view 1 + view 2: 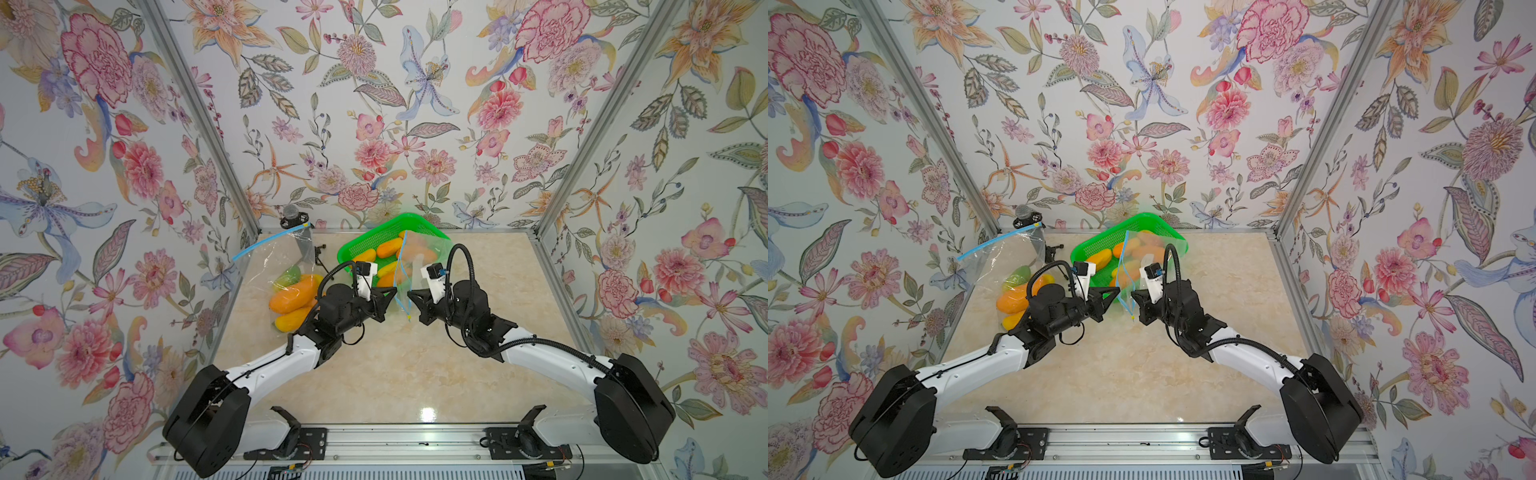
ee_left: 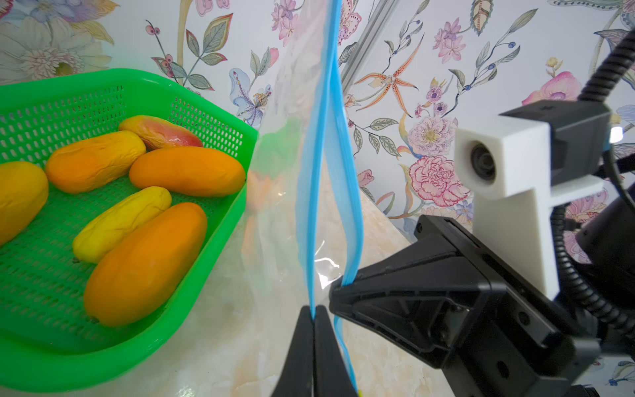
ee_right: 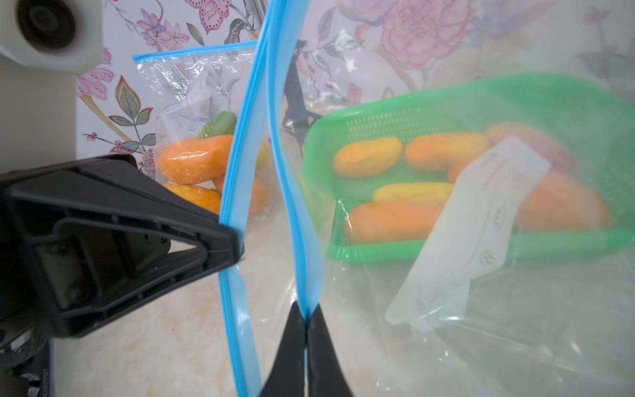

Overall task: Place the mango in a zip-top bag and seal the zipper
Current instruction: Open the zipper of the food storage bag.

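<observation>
Item: clear plastic zip-top bag with blue zipper strip (image 2: pixel 311 206), held upright just beside the green perforated plastic basket (image 2: pixel 103 77). The film is thin, limp and light, likely slippery, and is best taken by the stiffer strip. Holding: the left gripper (image 2: pixel 313 311) is pinched tight on one lip and the right gripper (image 3: pixel 305 312) on the other, with the mouth barely parted. Contents pending: a smooth orange oblong mango (image 2: pixel 147 261) lies in the basket. It looks rounded and probably slick, so grasp it across its narrow middle.
</observation>
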Controlling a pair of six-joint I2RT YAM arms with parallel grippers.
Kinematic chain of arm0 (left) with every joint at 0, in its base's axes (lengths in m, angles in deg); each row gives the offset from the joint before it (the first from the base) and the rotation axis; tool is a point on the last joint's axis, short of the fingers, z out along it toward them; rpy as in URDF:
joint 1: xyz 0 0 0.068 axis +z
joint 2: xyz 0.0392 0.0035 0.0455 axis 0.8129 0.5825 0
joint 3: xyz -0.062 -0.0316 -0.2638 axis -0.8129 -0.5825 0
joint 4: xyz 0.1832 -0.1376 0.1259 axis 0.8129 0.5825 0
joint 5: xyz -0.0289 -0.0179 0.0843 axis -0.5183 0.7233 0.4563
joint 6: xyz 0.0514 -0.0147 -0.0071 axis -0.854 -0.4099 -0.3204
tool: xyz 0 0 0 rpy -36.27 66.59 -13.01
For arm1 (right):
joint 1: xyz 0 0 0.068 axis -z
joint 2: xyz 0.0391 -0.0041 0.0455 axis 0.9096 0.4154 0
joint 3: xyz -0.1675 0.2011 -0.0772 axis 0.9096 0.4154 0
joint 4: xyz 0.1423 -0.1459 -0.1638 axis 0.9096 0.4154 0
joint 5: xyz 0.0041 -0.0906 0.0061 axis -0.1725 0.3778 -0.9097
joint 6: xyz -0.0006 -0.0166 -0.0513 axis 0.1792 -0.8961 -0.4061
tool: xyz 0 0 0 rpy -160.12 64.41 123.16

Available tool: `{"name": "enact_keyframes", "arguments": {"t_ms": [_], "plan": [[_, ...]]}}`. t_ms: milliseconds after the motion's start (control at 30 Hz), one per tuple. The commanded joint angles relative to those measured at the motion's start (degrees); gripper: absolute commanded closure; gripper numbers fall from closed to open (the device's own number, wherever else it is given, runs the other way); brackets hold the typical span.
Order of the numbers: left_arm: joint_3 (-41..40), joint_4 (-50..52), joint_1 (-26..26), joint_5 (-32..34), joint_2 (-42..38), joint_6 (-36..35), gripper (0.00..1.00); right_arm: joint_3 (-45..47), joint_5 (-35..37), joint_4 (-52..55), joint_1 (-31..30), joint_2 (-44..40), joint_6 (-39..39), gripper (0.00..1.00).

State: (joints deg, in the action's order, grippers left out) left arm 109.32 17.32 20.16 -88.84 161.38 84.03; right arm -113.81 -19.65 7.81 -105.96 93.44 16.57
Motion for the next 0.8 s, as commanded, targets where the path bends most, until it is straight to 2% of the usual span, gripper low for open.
{"name": "enact_keyframes", "arguments": {"t_ms": [0, 100, 167, 367, 433, 467, 500, 567, 600, 700, 767], "plan": [[-0.6, 7.4, 3.4, 8.0, -2.9, -0.7, 1.00, 3.5, 5.9, -3.6, 1.5, -3.8, 4.8, 1.00], [-2.6, 9.0, 6.5, 10.9, -6.8, 0.7, 1.00, 7.6, 9.0, -8.4, 2.0, -6.1, 8.5, 1.00], [-2.2, 12.2, 7.2, 14.2, -9.0, 0.6, 1.00, 8.2, 8.6, -10.3, 1.6, -5.8, 10.3, 1.00], [1.7, 21.6, 8.4, 22.5, -16.8, -0.4, 1.00, 6.8, 9.1, -19.2, -2.4, -1.1, 12.6, 1.00], [2.8, 22.6, 8.6, 22.7, -19.9, -2.7, 1.00, 4.5, 6.5, -20.7, -2.8, 1.0, 12.4, 1.00], [4.0, 23.6, 8.6, 22.5, -20.7, -3.0, 1.00, 1.8, 3.3, -19.7, -3.3, 2.4, 10.9, 0.91], [4.9, 24.2, 8.6, 21.4, -20.9, -3.5, 1.00, -1.3, 1.0, -17.5, -4.6, 3.4, 8.7, 0.77], [6.0, 24.1, 8.7, 19.4, -20.6, -3.3, 1.00, -6.2, -1.5, -13.7, -7.8, 4.8, 3.4, 0.55], [6.3, 23.5, 8.6, 18.2, -20.4, -3.1, 1.00, -7.8, -1.5, -12.6, -8.9, 5.2, 2.7, 0.48], [7.5, 21.1, 8.6, 14.4, -19.2, -2.5, 1.00, -9.4, -4.1, -14.2, -9.8, 6.1, 1.7, 0.37], [8.9, 19.8, 8.3, 12.0, -17.2, -1.7, 1.00, -11.7, -5.4, -11.9, -10.4, 6.7, 0.0, 0.33]]}}
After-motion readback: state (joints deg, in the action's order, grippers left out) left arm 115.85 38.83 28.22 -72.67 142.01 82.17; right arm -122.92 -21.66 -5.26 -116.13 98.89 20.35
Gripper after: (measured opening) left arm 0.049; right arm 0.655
